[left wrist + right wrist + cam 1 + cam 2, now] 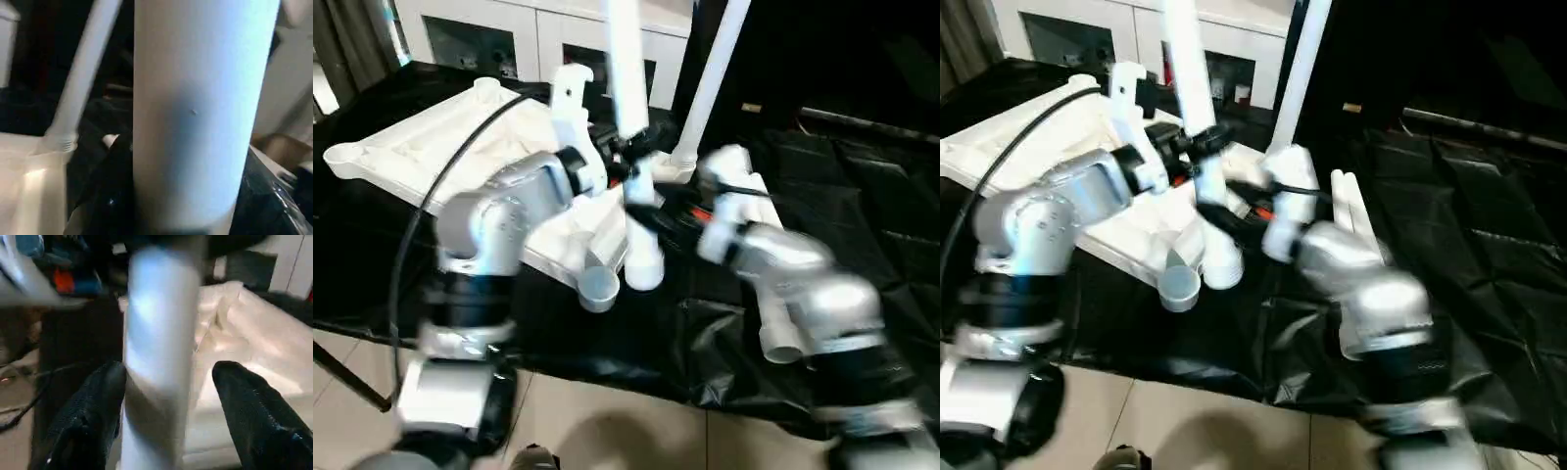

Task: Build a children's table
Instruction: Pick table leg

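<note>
Leg (628, 88) stands near-vertical, butt end at the tabletop's (431, 137) near corner by the work table's (862, 196) front edge, just beside the empty corner socket (598, 287), not in it. Left gripper (625, 157) pinches the leg higher up; right gripper (168, 382) is lower, fingers (93, 406) spread either side of the leg, probably not touching, though blur makes that hard to call. Next move turns on shifting the butt sideways over the socket; the left holds it.
</note>
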